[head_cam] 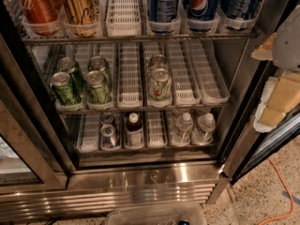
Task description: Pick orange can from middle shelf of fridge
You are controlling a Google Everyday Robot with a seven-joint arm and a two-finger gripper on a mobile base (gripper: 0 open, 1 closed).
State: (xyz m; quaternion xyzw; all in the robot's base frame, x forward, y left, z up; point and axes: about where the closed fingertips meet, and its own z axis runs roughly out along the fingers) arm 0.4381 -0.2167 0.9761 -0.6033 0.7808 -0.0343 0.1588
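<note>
Floor lies nearest us, speckled, with an orange cable point(282, 195) trailing along it at the right and a clear plastic tub point(154, 213) at the bottom edge. Behind that rises the ribbed steel base of the fridge point(140, 184), its door standing open.

The lowest rack holds water bottles point(183, 124). Above it sit the green cans point(65, 87). Farthest up and back is the middle shelf point(140, 38), and the orange can point(80, 4) stands in its second lane from the left. It is upright at the front edge, just beside the red cola can point(36, 4) on its left. An empty white lane tray point(123, 7) lies on its right, and the blue cans point(201, 1) are further right.

The pincer point(277, 102) hangs at the right edge, outside the fridge opening and well apart from the orange can. It is spread wide open.

We judge the step in hand to be the approach, with nothing grasped yet. The next move calls for carrying the pincer left and up into the opening. It should line up on the orange can from the front, using the free side by the empty tray and keeping clear of the cola can.
</note>
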